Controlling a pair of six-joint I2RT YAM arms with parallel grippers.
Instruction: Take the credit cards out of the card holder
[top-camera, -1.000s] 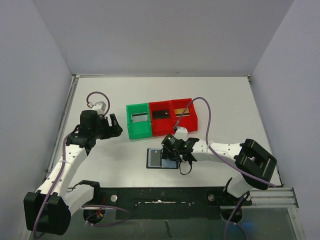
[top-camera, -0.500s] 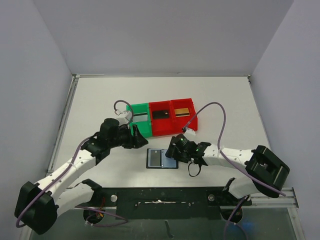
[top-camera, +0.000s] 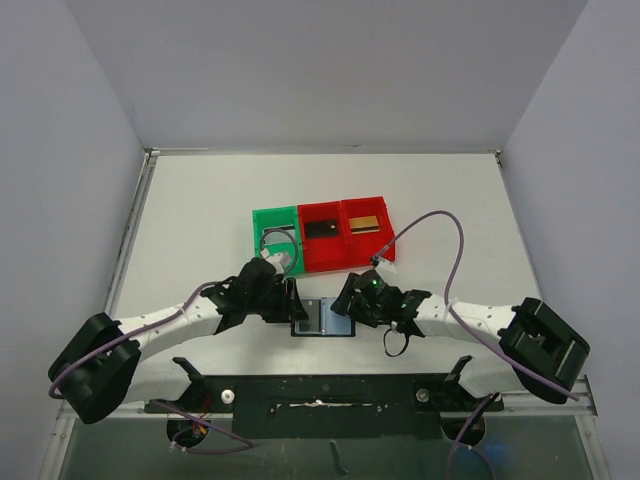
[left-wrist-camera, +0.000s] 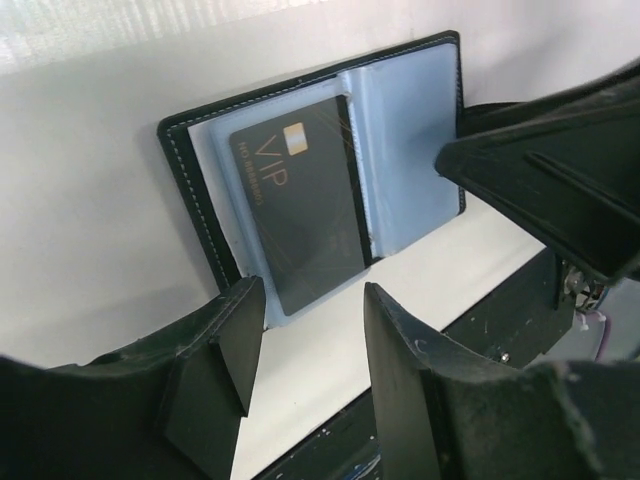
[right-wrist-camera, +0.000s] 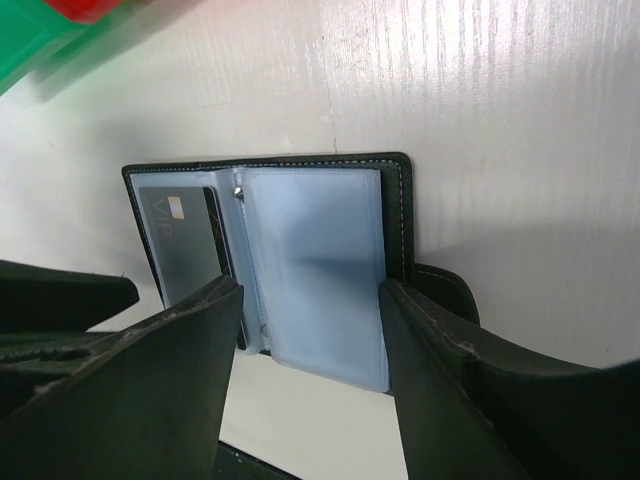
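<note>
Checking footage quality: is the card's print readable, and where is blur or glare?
Left wrist view: VIP print on the dark plastic card in the black bifold card holder reads clearly; the white table washes out at top. Right wrist view: green plastic bin blurred, top left.

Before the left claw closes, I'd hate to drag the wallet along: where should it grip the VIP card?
Probably the near short end of the VIP card, which faces the left claw. Come from that side, low: the card lies flat.
</note>
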